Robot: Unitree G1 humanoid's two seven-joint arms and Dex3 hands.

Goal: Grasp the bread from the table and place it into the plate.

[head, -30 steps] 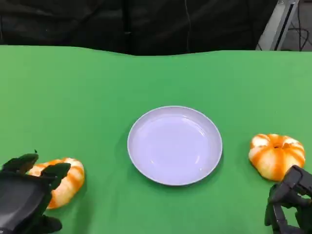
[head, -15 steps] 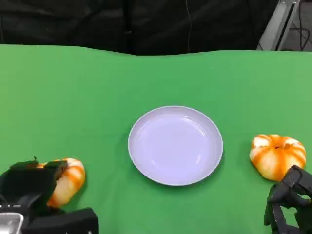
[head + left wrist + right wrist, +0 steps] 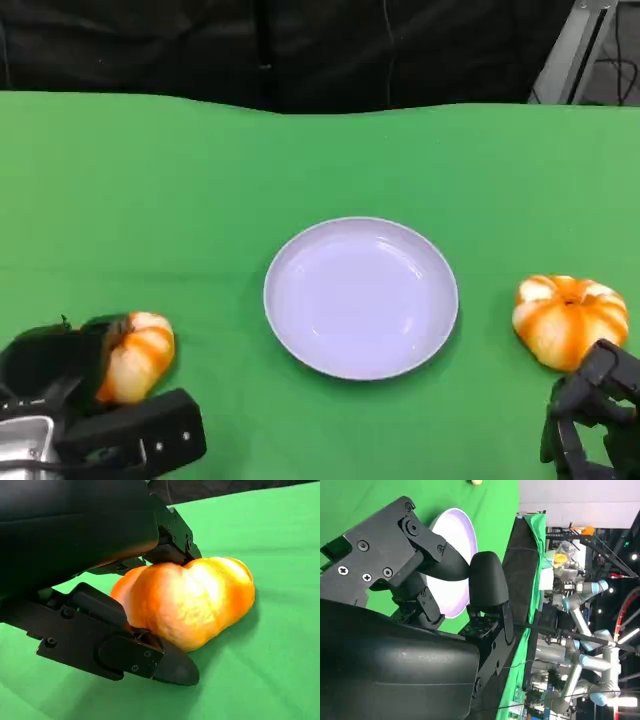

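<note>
The left hand (image 3: 75, 400) grips the bread (image 3: 138, 353) at seven o'clock — the plate (image 3: 361, 297) lies toward its two o'clock — the right hand (image 3: 590, 425), fingers curled, holds nothing.

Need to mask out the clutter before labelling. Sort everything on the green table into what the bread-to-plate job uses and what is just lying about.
Job:
- bread, gripped between the fingers of the left hand
- plate, mid-table, nothing in it
- second bread, on the table beside the right hand

Lying about:
- green table cover
- robot arms beyond the table
</note>
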